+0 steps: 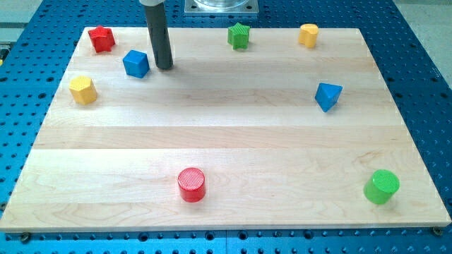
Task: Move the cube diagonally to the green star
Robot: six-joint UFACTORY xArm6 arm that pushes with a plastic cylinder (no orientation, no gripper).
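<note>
A blue cube [135,63] sits near the view's top left on the wooden board [233,134]. A green star [239,35] lies at the view's top centre, well to the right of the cube. My tip [164,67] rests on the board just to the right of the blue cube, a small gap apart from it. The dark rod rises from the tip to the view's top edge.
A red star [102,39] lies at top left. A yellow hexagonal block [82,89] is at the left edge. A yellow heart-shaped block is at top right. A blue triangular block [328,96] is at right. A red cylinder [191,185] and a green cylinder [381,187] stand near the bottom.
</note>
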